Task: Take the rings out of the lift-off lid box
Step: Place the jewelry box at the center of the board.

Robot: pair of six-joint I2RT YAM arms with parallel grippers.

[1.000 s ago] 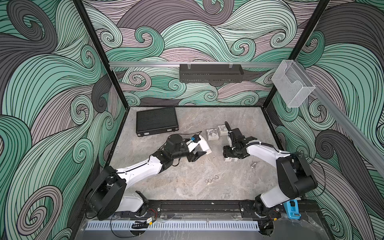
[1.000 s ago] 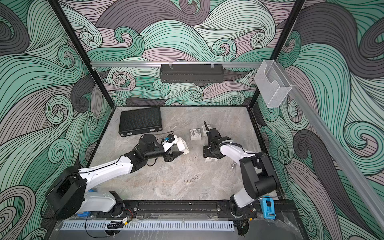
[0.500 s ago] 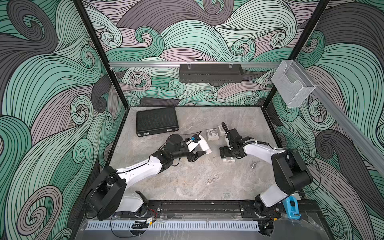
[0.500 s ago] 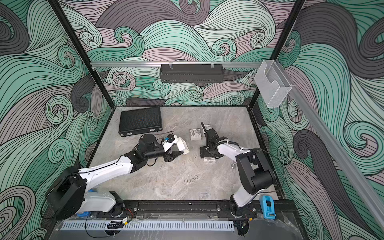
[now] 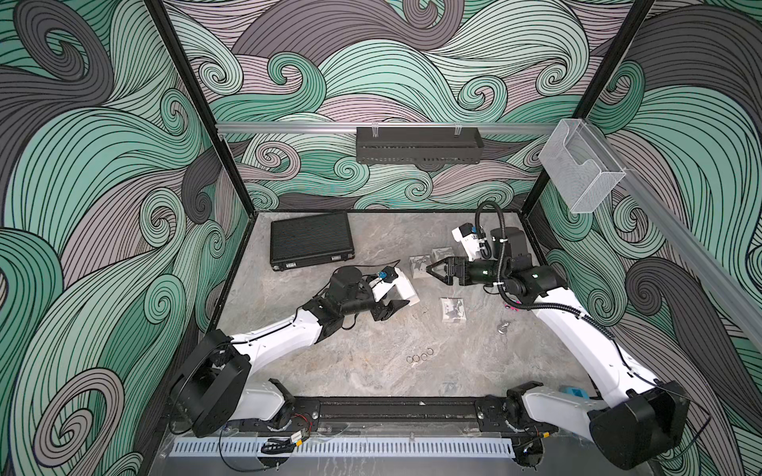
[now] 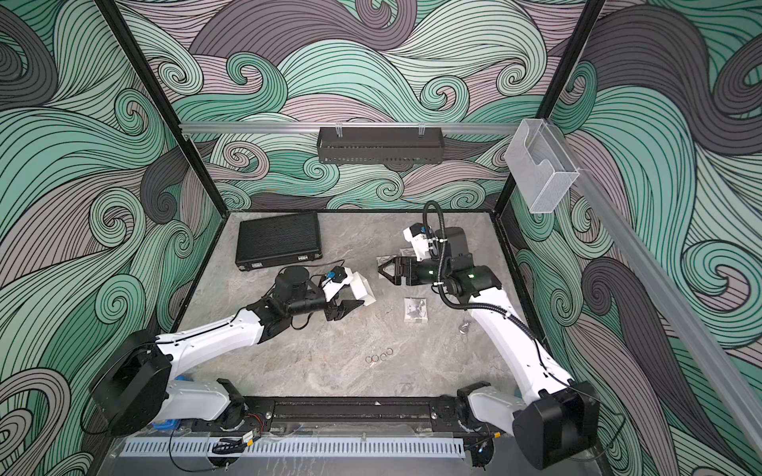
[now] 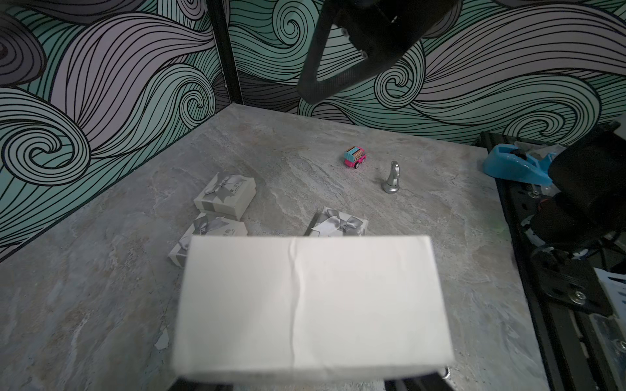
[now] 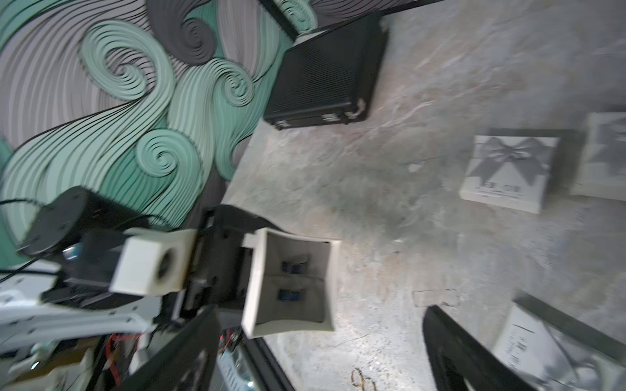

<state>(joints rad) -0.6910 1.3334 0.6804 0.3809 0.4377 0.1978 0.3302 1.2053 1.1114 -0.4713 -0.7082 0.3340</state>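
My left gripper (image 5: 391,297) is shut on the open white box (image 5: 399,288), held tilted above the table; the box's side (image 7: 311,304) hides the jaws in the left wrist view. Inside the box (image 8: 291,281), two dark pieces sit in the grey insert. Four thin rings (image 5: 420,356) lie together on the table nearer the front, seen in both top views (image 6: 378,357) and in the right wrist view (image 8: 362,381). My right gripper (image 5: 431,272) hangs open and empty above the table, beside a small bow box (image 5: 418,266).
Another bow box (image 5: 452,309) lies mid-table and a third (image 5: 443,253) behind. A black case (image 5: 311,243) sits at the back left. A pink-and-teal toy car (image 7: 355,157), a silver chess piece (image 7: 392,177) and a blue tape dispenser (image 7: 515,166) stand on the right.
My right gripper has lifted off the mid-table bow box and swung up and back, leaving that box on the table. The left arm and its box have not moved.
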